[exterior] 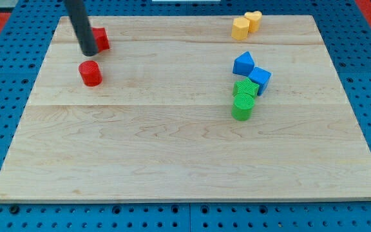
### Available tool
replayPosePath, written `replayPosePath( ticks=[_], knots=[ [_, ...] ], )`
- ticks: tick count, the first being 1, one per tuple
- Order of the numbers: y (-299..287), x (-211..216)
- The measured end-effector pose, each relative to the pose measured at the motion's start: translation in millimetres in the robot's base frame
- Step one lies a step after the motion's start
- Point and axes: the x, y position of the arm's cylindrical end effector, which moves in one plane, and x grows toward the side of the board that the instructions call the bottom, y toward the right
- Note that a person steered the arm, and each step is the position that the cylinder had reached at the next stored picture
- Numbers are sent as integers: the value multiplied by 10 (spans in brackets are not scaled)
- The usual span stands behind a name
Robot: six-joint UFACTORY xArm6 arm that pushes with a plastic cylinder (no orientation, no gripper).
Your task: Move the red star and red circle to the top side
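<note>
The red circle lies on the wooden board at the view's upper left. The red star lies just above it near the board's top edge, partly hidden behind my rod. My tip stands at the star's lower left edge, touching or almost touching it, and just above the red circle, a small gap apart.
Two yellow blocks sit together at the top right. A blue block and a blue cube lie at the right, with two green blocks right below them. Blue pegboard surrounds the board.
</note>
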Motion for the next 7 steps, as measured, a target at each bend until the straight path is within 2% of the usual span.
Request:
replayPosePath(
  ticks=[2,3,4,5,7],
  knots=[
    [186,875],
    [329,1089],
    [79,1328],
    [-234,1217],
    [-180,400]
  ],
)
